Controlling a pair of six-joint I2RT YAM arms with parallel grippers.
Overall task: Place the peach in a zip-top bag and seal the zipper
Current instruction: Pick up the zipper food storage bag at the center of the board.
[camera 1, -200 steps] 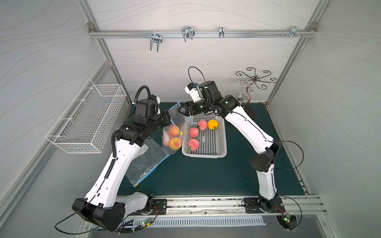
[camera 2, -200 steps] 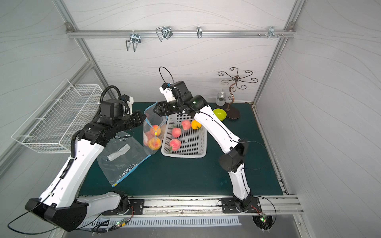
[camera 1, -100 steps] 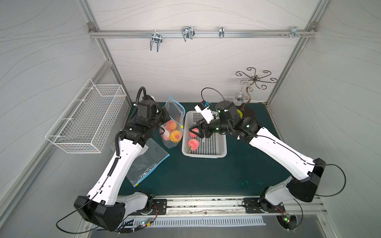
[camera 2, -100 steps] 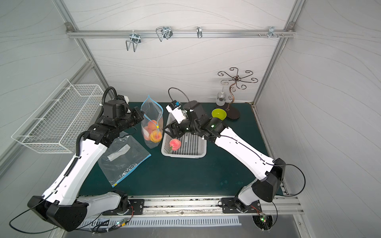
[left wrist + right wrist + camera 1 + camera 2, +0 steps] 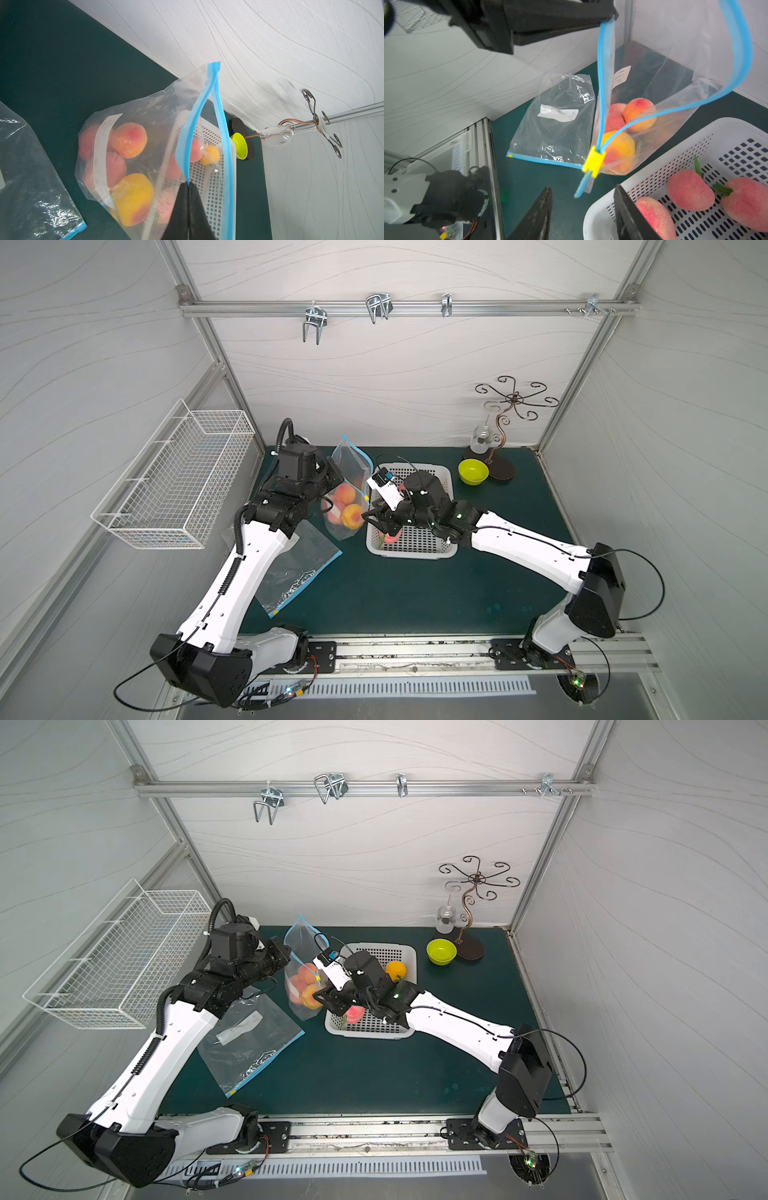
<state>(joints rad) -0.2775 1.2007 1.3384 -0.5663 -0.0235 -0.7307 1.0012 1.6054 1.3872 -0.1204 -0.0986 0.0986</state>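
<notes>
A clear zip-top bag (image 5: 351, 466) (image 5: 302, 946) with a blue zipper strip stands upright on the green mat, its mouth gaping. Several peaches (image 5: 352, 514) (image 5: 128, 140) (image 5: 640, 114) lie inside it. My left gripper (image 5: 188, 184) (image 5: 334, 477) is shut on one lip of the blue strip (image 5: 606, 62) and holds the bag up. The yellow slider (image 5: 593, 161) (image 5: 318, 977) sits at the strip's lower end. My right gripper (image 5: 583, 187) (image 5: 370, 518) is open just short of the slider, with the blue tab end between its fingertips and untouched. Three more peaches (image 5: 689, 191) lie in the white basket (image 5: 654, 153).
The white basket (image 5: 409, 553) (image 5: 365, 1031) stands right beside the bag and also holds an orange fruit (image 5: 395, 970). An empty second bag (image 5: 297, 568) (image 5: 556, 124) lies flat on the mat. A green bowl (image 5: 473, 471), a metal stand (image 5: 498, 435) and a wire wall basket (image 5: 174, 481) are around.
My right arm swung away from the bag's mouth, across the basket, down to the slider end, and its jaws narrowed. My left gripper kept its hold; the bag shifted slightly backward.
</notes>
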